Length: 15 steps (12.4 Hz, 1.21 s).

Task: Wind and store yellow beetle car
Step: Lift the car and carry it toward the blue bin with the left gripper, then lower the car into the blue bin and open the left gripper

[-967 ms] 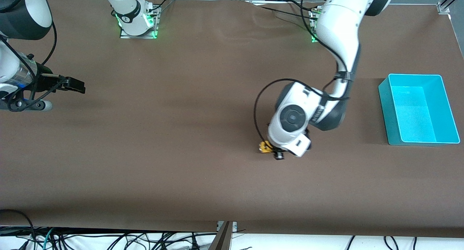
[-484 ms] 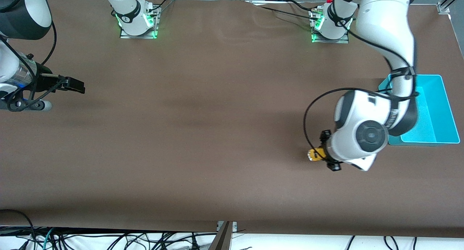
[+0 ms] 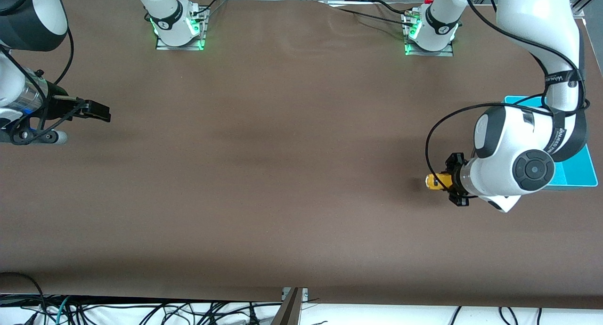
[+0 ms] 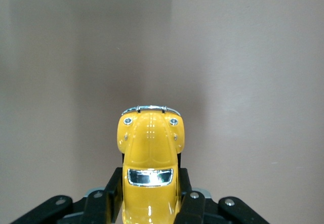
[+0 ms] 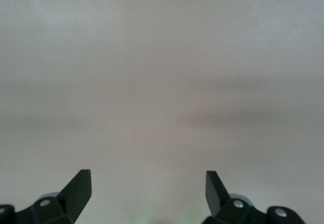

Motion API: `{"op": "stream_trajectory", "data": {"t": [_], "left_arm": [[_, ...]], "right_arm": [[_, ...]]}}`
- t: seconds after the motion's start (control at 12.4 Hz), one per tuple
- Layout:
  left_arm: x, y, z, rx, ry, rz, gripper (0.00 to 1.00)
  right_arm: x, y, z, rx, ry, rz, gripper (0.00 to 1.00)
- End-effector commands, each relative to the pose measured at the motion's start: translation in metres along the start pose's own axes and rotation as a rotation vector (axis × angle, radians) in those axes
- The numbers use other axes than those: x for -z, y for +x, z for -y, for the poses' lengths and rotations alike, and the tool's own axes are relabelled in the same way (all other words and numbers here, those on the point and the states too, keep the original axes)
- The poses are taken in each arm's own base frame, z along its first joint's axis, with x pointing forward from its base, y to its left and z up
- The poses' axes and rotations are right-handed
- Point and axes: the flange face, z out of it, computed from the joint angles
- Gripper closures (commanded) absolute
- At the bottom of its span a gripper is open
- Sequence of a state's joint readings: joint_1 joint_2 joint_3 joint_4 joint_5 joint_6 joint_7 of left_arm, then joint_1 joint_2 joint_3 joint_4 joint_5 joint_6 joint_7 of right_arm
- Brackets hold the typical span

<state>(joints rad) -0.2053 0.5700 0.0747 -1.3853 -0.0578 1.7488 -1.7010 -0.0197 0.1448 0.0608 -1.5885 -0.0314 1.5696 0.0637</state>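
Note:
My left gripper (image 3: pixel 453 180) is shut on the yellow beetle car (image 3: pixel 436 181), a tiny bright yellow toy, and holds it over the brown table beside the teal bin (image 3: pixel 578 170). In the left wrist view the car (image 4: pixel 151 153) sits nose outward between the black fingers (image 4: pixel 106 201), which press on both its sides. The left arm's wrist covers most of the bin. My right gripper (image 3: pixel 96 111) is open and empty, waiting at the right arm's end of the table; its view shows only bare table between its fingertips (image 5: pixel 81 186).
The brown table (image 3: pixel 264 174) stretches between the two arms. The arm bases (image 3: pixel 179 30) stand along the top edge. Cables hang below the table's front edge (image 3: pixel 141 311).
My left arm has carried the yellow car from the middle of the table toward the left arm's end, up to the teal bin, and now covers most of the bin. The right arm has not moved.

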Motion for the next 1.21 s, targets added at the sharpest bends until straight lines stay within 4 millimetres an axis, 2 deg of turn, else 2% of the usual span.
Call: {"op": "stream_trajectory", "data": {"t": [0.0, 0.16, 0.32, 0.48, 0.64, 0.89, 1.13], "left_arm": [[0.011, 0.043, 0.049, -0.160, 0.024, 0.005, 1.00], [0.011, 0.083, 0.073, -0.289, 0.027, 0.023, 1.00], [0.012, 0.134, 0.098, -0.405, 0.008, 0.029, 1.00], [0.000, 0.195, 0.114, -0.455, 0.009, 0.019, 1.00], [-0.009, 0.266, 0.128, -0.378, -0.029, 0.032, 1.00], [-0.029, 0.342, 0.149, -0.217, -0.114, 0.050, 1.00], [-0.076, 0.391, 0.167, -0.072, -0.173, 0.097, 1.00]], "right_arm": [[0.006, 0.000, 0.003, -0.012, -0.010, -0.011, 0.00], [0.006, 0.000, 0.003, -0.012, -0.010, -0.011, 0.00], [0.006, 0.000, 0.003, -0.010, -0.010, -0.011, 0.00], [0.006, 0.000, 0.002, -0.009, -0.012, -0.011, 0.00], [0.006, 0.000, 0.002, -0.009, -0.012, -0.011, 0.00], [0.006, 0.000, 0.002, -0.009, -0.012, -0.011, 0.00], [0.006, 0.000, 0.003, -0.009, -0.010, -0.011, 0.00]]}}
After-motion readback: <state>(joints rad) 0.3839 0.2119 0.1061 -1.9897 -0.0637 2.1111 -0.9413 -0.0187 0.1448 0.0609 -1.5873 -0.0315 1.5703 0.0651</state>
